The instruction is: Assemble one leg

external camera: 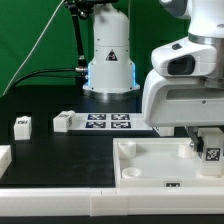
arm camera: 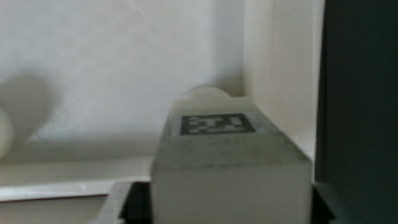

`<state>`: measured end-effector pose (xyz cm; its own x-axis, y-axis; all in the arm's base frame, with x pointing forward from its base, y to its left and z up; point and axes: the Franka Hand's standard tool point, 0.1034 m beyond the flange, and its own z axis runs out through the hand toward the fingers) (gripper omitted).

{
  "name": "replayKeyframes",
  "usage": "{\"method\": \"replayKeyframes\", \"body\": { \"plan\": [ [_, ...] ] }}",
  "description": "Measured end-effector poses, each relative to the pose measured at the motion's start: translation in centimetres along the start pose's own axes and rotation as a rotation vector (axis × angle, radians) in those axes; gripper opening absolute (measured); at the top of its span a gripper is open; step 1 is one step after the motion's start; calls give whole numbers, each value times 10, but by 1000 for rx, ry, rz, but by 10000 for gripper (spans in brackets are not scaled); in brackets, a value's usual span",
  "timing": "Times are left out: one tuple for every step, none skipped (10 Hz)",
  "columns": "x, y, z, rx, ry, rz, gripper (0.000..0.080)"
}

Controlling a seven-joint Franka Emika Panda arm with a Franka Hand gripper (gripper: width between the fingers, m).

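Observation:
My gripper (external camera: 209, 148) is shut on a leg (external camera: 212, 153), a small chunky white block with a black-and-white tag. It holds the leg over the right end of the wide white panel (external camera: 150, 160), near the front right corner. In the wrist view the leg (arm camera: 217, 150) stands between my dark fingers (arm camera: 135, 202), with its tag facing the camera and the panel (arm camera: 125, 70) behind it. A rounded socket (arm camera: 9, 120) shows at the edge of that view. Whether the leg touches the panel cannot be told. My gripper (arm camera: 228, 206) is only partly covered by the leg.
The marker board (external camera: 108, 122) lies behind the panel. A second leg (external camera: 22, 125) stands at the exterior view's left and another white piece (external camera: 63, 121) lies by the board's end. A white part (external camera: 3, 157) shows at the left edge. The robot base (external camera: 110, 60) stands at the back.

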<state>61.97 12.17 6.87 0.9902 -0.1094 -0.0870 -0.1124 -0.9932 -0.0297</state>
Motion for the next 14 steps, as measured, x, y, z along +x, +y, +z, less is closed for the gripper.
{"method": "replayKeyframes", "body": {
  "plan": [
    [0,0,0,-1,0,94,291],
    [0,0,1,-7,2,260,291],
    [0,0,1,-12,4,403,292],
    [-1,0,1,-15,5,487,292],
    [0,1,1,-14,6,579,292],
    [0,1,1,-14,7,642,292],
    [0,1,1,-15,7,617,292],
    [0,1,1,-13,8,571,366],
    [-1,-1,2,-9,11,539,547],
    [0,-3,2,-6,17,463,617],
    [1,-4,1,-11,21,297,617],
    [0,-5,0,-12,22,108,643],
    [-1,-6,1,-13,19,-13,648],
    [-1,-6,2,-14,18,-102,648]
  ]
}}
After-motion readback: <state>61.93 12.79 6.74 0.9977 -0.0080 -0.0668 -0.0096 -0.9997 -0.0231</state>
